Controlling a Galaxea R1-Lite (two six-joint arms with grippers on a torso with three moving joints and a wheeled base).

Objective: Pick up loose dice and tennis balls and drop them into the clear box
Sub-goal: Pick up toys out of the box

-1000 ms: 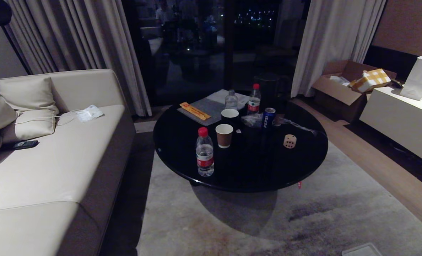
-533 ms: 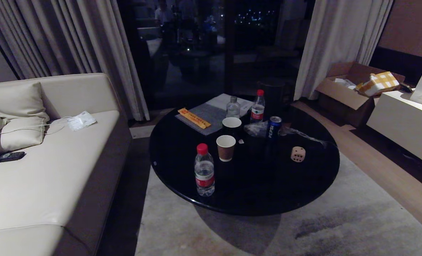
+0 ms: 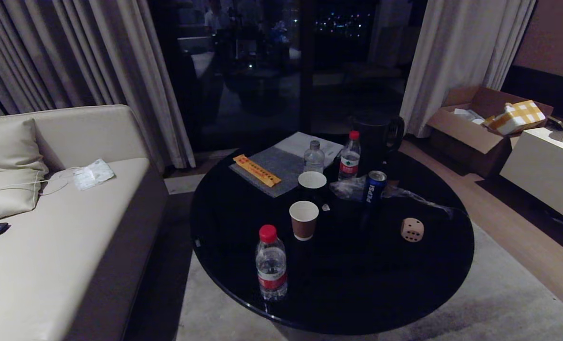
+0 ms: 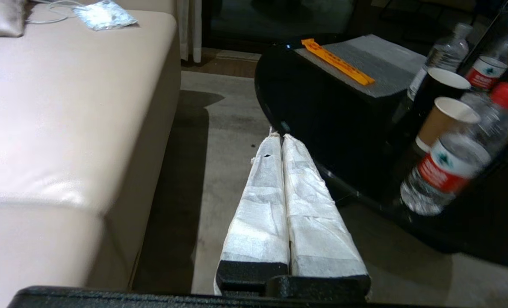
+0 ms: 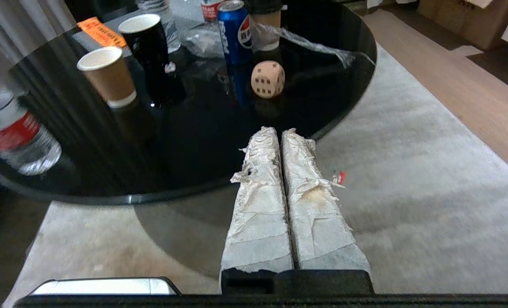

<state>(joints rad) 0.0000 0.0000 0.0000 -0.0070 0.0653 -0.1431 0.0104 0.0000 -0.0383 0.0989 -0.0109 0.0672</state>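
Note:
One beige die (image 3: pixel 412 229) with dark pips sits on the round black table (image 3: pixel 348 289), toward its right side; it shows too in the right wrist view, die (image 5: pixel 267 79). My right gripper (image 5: pixel 279 130) is shut and empty, hovering over the table's near rim, short of the die. Shut and empty as well, my left gripper (image 4: pixel 279 136) is high by the table's left edge, between table and sofa. Neither arm shows in the head view. The tennis balls and the clear box are out of view.
On the table stand a water bottle (image 3: pixel 271 265), a brown paper cup (image 3: pixel 304 219), a black cup (image 3: pixel 312 184), a Pepsi can (image 3: pixel 374 187) and two more bottles. A sofa (image 3: pixel 49 246) flanks the left, a white cabinet (image 3: pixel 542 170) the right. A small red scrap (image 5: pixel 341 177) lies on the carpet.
The whole head view has shifted: the camera has come closer to the table, which now looks larger and lower. The die and the other things keep their places on the table.

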